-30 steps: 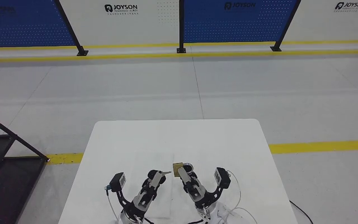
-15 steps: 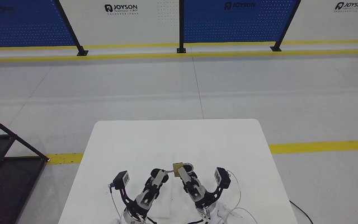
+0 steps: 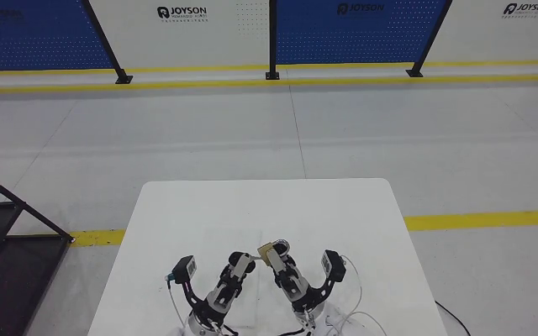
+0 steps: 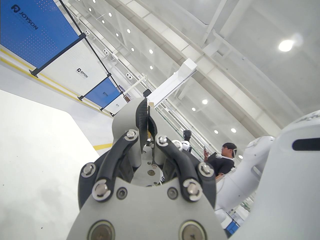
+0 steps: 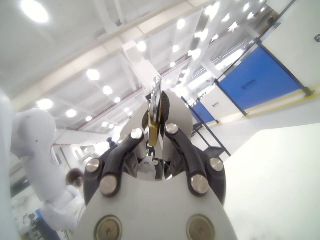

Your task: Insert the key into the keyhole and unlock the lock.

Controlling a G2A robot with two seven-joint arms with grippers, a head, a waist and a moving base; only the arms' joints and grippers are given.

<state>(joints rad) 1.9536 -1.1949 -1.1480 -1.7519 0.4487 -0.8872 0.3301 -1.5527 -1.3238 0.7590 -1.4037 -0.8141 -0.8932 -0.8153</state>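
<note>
Two grippers meet above the near edge of the table [image 3: 336, 218]. The left gripper [image 4: 147, 116] is pinched tight on the key [image 3: 255, 254]. The right gripper [image 5: 156, 116] is clamped on the brass lock [image 5: 153, 132], with the shackle projecting past its fingertips. The key's tip is at the lock; insertion cannot be told.

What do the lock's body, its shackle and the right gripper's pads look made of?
Lock body: likely brass, going by its yellow-gold colour and dull satin sheen.
Shackle: probably chromed steel, as it is bright, mirror-like silver.
Pads: apparently rubber, as they are black, matte and finely ribbed.
</note>
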